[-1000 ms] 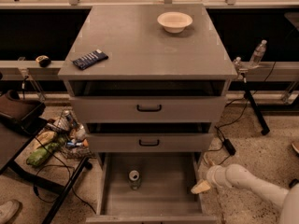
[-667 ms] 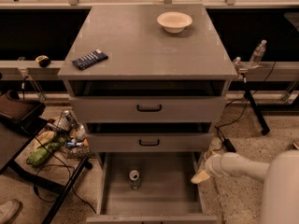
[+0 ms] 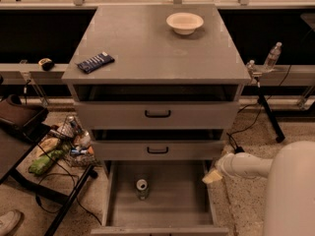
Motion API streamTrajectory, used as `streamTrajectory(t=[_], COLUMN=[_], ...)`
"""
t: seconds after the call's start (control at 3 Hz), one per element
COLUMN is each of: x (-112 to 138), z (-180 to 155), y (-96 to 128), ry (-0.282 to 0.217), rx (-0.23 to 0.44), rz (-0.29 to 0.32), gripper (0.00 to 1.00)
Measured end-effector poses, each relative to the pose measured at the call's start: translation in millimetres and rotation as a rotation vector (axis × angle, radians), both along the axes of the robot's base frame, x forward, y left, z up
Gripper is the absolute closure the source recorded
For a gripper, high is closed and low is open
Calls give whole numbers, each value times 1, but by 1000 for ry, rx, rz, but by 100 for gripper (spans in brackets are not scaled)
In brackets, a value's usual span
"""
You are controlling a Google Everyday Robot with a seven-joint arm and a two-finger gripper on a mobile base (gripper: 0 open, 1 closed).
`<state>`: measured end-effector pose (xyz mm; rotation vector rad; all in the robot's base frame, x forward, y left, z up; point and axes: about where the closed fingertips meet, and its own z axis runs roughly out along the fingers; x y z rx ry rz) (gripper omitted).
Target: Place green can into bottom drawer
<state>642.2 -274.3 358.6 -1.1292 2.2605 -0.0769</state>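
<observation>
Can (image 3: 141, 188) upright in bottom drawer (image 3: 162, 215), back-centre, under bench (image 3: 147, 58) front edge. Claw (image 3: 212, 177) just outside drawer's right wall, below front-right corner; spread or pressed, can't tell. Risk: arm (image 3: 246, 165) clips that wall, jolts drawer, can tips.

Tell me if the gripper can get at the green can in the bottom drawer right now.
Probably yes. The green can stands upright in the open bottom drawer with nothing covering it. The gripper sits just outside the drawer's right wall and need only clear that wall.
</observation>
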Motion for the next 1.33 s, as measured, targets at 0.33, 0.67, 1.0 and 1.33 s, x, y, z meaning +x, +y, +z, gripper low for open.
streamTrajectory(t=[0.33,0.67,1.0,1.33], x=[-2,-26,-79,-135], z=[-1,-16,-16,-10], y=[-2,-13,-51,-84], ry=[0,95,199,270], rx=[-1,-77,-151,-184], rz=[1,79,105,86], gripper=[26,49,72,94])
